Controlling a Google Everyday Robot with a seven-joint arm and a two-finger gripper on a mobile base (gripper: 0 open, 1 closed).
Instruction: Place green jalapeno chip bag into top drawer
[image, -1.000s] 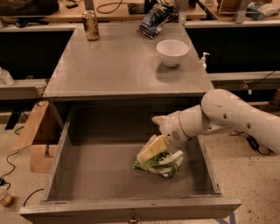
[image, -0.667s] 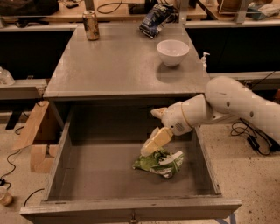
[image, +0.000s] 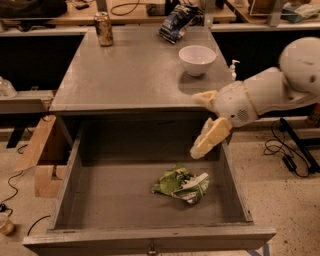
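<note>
The green jalapeno chip bag (image: 181, 184) lies crumpled on the flat bottom of the open top drawer (image: 110, 200), right of its middle. The drawer is pulled out from under the grey counter, and its small knob (image: 151, 247) shows on the front edge. My gripper (image: 199, 127) hangs above the drawer's back right part, up and to the right of the bag and apart from it. Its cream fingers (image: 210, 137) are spread open and hold nothing. The white arm (image: 270, 92) comes in from the right.
On the counter (image: 125, 75) stand a white bowl (image: 197, 59), a can (image: 103, 28) and a dark blue-and-white chip bag (image: 175, 22). A small pump bottle (image: 233, 70) stands at the right edge. A cardboard box (image: 42, 160) and cables lie on the floor to the left.
My gripper has risen up and to the right, away from the green bag. The bag stays lying in the drawer.
</note>
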